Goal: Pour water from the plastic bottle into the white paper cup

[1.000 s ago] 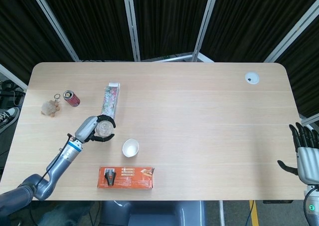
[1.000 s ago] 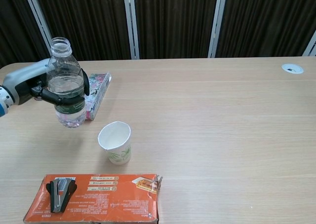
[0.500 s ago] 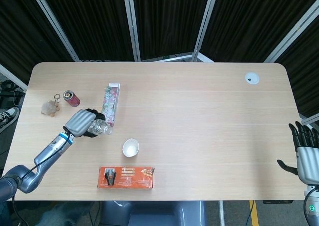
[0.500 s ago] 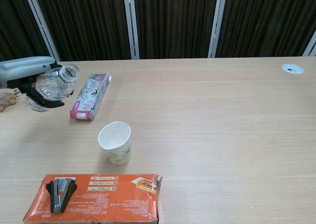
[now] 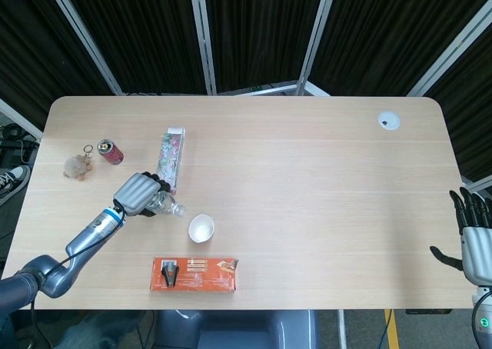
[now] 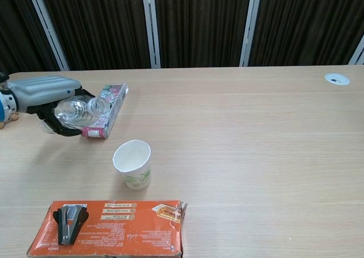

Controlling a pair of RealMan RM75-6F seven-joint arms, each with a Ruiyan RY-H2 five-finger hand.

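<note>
My left hand [image 5: 137,194] [image 6: 50,96] grips the clear plastic bottle [image 6: 82,109] [image 5: 163,204], tipped nearly on its side with its uncapped mouth pointing toward the white paper cup. The mouth is up and to the left of the cup, short of its rim. The white paper cup [image 6: 133,163] [image 5: 201,227] stands upright on the table and looks empty in the head view. My right hand [image 5: 477,240] hangs off the table's right edge, fingers apart, holding nothing.
A floral box [image 6: 105,109] lies just behind the bottle. An orange box [image 6: 108,227] with a black stapler [image 6: 68,223] on it sits in front of the cup. A red can [image 5: 111,152] and a small plush keychain [image 5: 78,165] are at far left.
The left hand tilted the bottle from upright to nearly level, swung back left, then came right again toward the cup. The right hand barely moved.
</note>
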